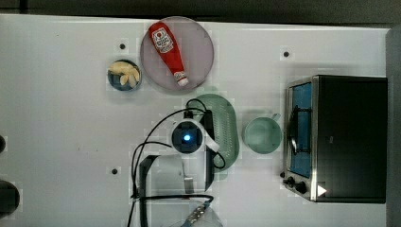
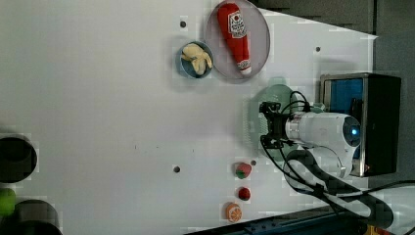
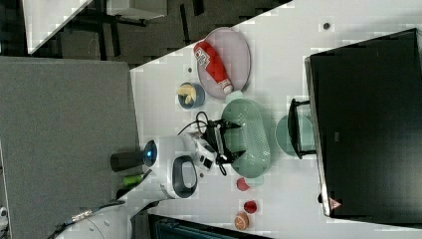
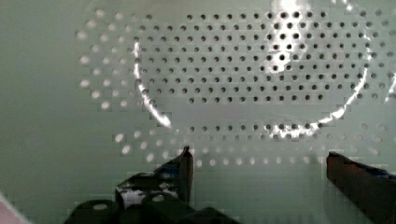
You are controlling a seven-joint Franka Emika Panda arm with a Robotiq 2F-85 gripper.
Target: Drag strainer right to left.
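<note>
Strainer (image 1: 226, 128) lies between plate (image 1: 201, 56) and cup (image 1: 263, 135) in the top view. Right view: gripper (image 3: 230, 142) hangs over its rim. Wrist view: fingers (image 4: 183, 170) spread wide, holding nothing. Probably light, stiff, slippery plastic; hook the wall.

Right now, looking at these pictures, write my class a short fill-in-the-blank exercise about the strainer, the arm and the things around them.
1. The gripper hangs over the strainer with its fingers ____.
2. The ketchup bottle lies on a grey ____.
3. In the top view, the cup stands between the strainer and the ____.
4. The strainer's floor is dotted with small ____.

Missing words: open; plate; oven; holes
</note>
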